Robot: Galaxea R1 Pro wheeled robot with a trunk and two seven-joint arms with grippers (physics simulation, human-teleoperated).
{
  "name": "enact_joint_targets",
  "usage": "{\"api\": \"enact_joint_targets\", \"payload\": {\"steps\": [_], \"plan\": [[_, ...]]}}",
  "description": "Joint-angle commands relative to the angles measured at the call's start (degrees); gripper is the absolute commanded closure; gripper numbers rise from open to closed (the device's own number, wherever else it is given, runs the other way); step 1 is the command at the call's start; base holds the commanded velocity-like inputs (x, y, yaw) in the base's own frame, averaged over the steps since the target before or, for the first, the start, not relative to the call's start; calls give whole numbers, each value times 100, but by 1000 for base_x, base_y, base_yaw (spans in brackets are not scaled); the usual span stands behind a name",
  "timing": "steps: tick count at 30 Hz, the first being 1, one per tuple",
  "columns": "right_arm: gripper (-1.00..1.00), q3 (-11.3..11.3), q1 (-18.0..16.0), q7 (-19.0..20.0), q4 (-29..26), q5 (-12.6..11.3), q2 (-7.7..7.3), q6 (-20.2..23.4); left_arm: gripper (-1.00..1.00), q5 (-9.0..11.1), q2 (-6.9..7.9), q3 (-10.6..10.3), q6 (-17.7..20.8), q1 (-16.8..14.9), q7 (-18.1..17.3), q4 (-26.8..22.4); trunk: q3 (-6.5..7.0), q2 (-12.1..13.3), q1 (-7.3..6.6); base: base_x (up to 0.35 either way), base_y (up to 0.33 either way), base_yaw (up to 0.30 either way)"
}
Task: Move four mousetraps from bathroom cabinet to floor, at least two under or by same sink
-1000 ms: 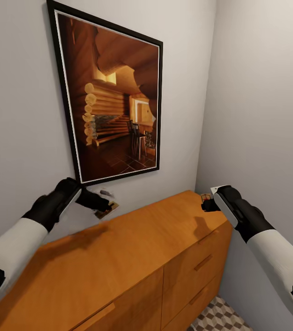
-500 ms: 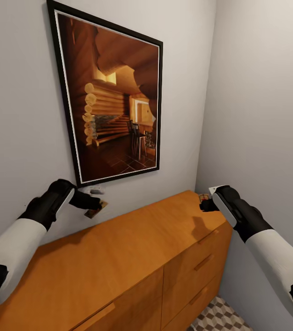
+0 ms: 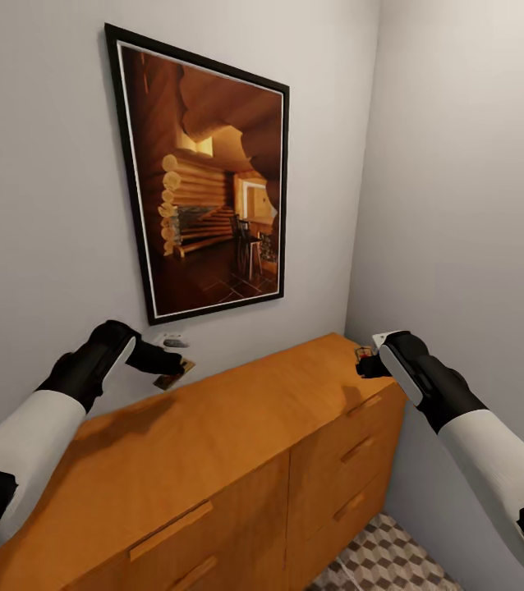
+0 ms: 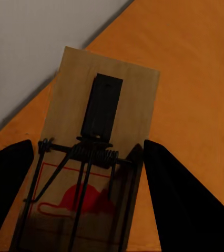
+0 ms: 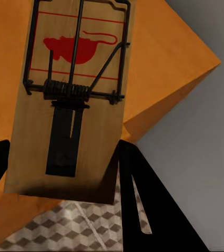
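Pale grey walls (image 3: 459, 164), framed log-cabin picture (image 3: 209, 185)

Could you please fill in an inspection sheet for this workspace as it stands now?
Surface: orange-brown cabinet top, bare wood, drawers shut.
Job's things: one mousetrap between the left hand's fingers, at the cabinet's back edge by the wall; a second mousetrap in the right hand, at the cabinet's far right corner. A small grey item by the left hand is part of the gripper itself.
Clutter: nothing seen.
Grippers: left hand and right hand each shut on a trap.
Cables: nothing seen.
Surroundings: framed log-cabin picture, grey walls, cube-patterned floor tiles.
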Motion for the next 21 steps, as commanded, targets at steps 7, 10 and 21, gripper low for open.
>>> {"api": "enact_joint_targets", "payload": {"steps": [7,10,21], "plan": [[100,22,-7,-54,-5,-83,-7,14,100,45,-1,-27,27,-6,25,7,-8,-5,-3,-312,0,0],[100,22,-7,-52,-5,-84,-7,14,100,43,-2,-31,22,-6,25,16,-8,-5,-3,-117,0,0],[100,22,-7,-50,-5,-84,-7,14,100,42,-27,-33,12,-6,25,31,-8,-5,-3,-18,0,0]]}}
